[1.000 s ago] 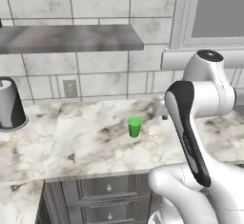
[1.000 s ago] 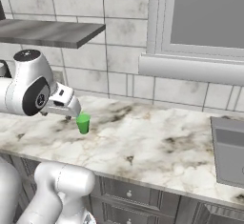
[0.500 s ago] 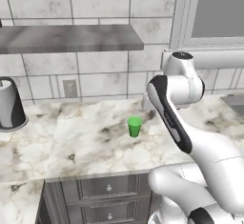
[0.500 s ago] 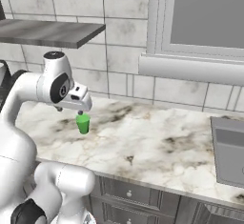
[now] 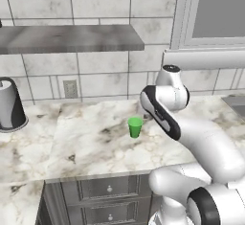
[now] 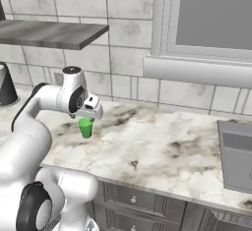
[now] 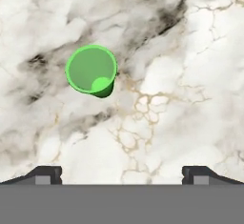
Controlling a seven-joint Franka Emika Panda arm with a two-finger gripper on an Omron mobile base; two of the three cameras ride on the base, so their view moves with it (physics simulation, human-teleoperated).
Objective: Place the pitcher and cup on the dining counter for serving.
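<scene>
Pincer (image 7: 122, 173) swung above cup (image 7: 91, 70), jaws spread.

Veined marble surface (image 5: 86, 147) along tiled wall. Grey shelf (image 5: 72, 38) at 10 o'clock, dark cylindrical appliance (image 5: 9, 105) at 9 o'clock, sink (image 6: 238, 161) at 3 o'clock.

A white-grey veined marble counter (image 5: 86, 147) runs along the tiled wall, over dark grey drawers. The small bright green cup (image 5: 135, 127) stands upright on it, alone on an open stretch of marble, roughly midway between the wall and the front edge; from above, its round mouth (image 7: 91, 70) shows open. Far off at the counter's left end stands a grey, dark-based cylindrical appliance (image 5: 10, 105), near the wall. At the opposite end, a grey sink basin (image 6: 237, 156) is set into the top.
</scene>
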